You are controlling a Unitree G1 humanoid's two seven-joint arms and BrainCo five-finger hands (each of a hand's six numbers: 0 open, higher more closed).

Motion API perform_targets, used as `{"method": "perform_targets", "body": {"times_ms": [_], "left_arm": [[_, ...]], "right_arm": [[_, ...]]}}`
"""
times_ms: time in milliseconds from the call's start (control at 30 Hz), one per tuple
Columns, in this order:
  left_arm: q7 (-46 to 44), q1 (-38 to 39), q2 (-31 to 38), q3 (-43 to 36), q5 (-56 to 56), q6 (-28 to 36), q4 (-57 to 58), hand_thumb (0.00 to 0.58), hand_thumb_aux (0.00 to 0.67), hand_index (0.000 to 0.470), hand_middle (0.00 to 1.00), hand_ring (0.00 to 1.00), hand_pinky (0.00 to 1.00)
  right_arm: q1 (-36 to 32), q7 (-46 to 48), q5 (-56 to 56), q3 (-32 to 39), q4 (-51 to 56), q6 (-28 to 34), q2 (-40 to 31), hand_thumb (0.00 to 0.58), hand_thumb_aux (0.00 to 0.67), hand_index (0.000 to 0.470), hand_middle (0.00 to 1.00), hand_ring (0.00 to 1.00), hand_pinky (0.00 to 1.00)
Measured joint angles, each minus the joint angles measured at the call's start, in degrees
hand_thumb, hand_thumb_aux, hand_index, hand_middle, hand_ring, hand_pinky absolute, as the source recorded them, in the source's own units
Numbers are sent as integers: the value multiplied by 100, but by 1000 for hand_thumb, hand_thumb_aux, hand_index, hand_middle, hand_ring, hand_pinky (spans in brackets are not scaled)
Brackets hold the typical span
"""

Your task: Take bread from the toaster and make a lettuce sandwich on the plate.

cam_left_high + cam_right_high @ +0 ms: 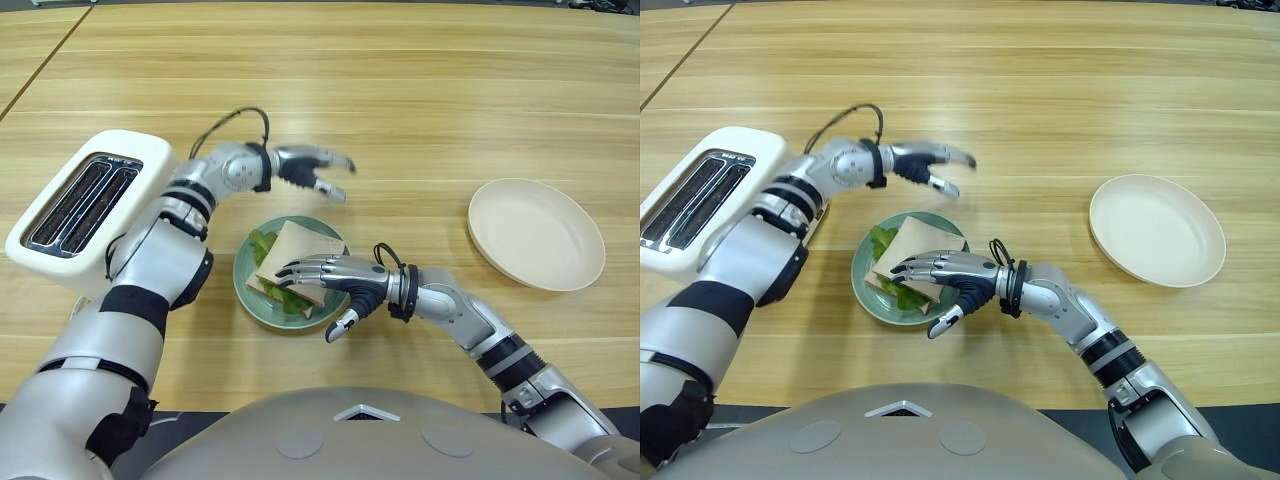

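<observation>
Lying spread flat over the sandwich (292, 268), the right robot hand (335, 280) could drag the top slice (300, 245) off the lettuce (262, 245) when withdrawn; the sandwich sits on the green plate (243, 285) near the toaster (80, 200); the left robot hand (310, 168) hangs open beyond, holding nothing.

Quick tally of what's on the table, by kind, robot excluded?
Toaster: 1
Plates: 2, the green plate and the cream plate
Sandwich: 1
Total: 4
</observation>
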Motion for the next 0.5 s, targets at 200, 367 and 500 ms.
{"method": "perform_targets", "body": {"times_ms": [200,367,500], "left_arm": [[342,-774,59,958,-836,1012,-162,0,0,0,0,0,0],[-810,-105,151,2124,-2612,1429,-1200,0,0,0,0,0,0],[-1625,1204,177,2489,-3850,1903,-3023,395,292,205,0,0,0]], "right_arm": [[-55,-128,-16,31,131,-95,8,0,0,0,0,0,0],[-94,-726,-232,-403,180,-72,188,0,0,0,0,0,0],[-178,-1023,4,-983,-172,63,202,0,0,0,0,0,0]]}}
